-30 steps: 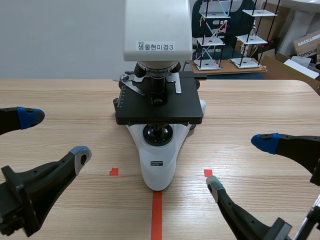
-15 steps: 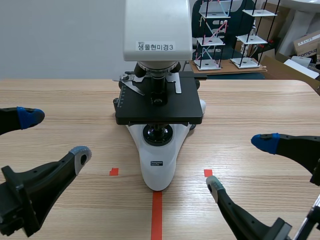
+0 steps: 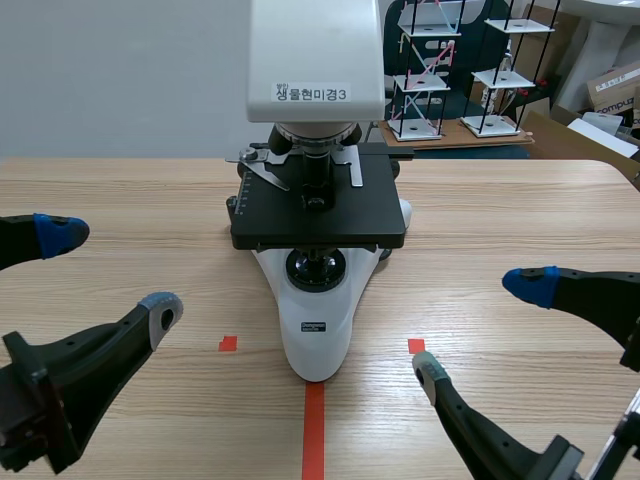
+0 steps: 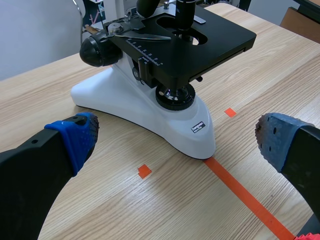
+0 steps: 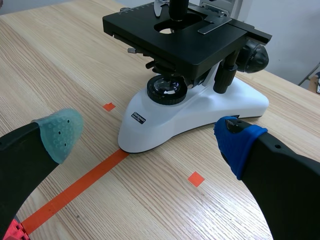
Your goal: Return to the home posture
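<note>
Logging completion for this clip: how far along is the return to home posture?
Done, it seems: the left gripper and right gripper are open, empty and low over the near end of the table, one each side of the microscope, touching nothing. In hand: nothing. Left: likely nothing, though the exact home pose cannot be checked here.

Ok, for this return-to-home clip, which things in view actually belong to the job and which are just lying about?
Part of the job:
left gripper, open, holding nothing
right gripper, open, holding nothing

Just lying about:
microscope, on the table between the two grippers, touched by neither
rack models behind the table
cardboard box behind the table
</note>
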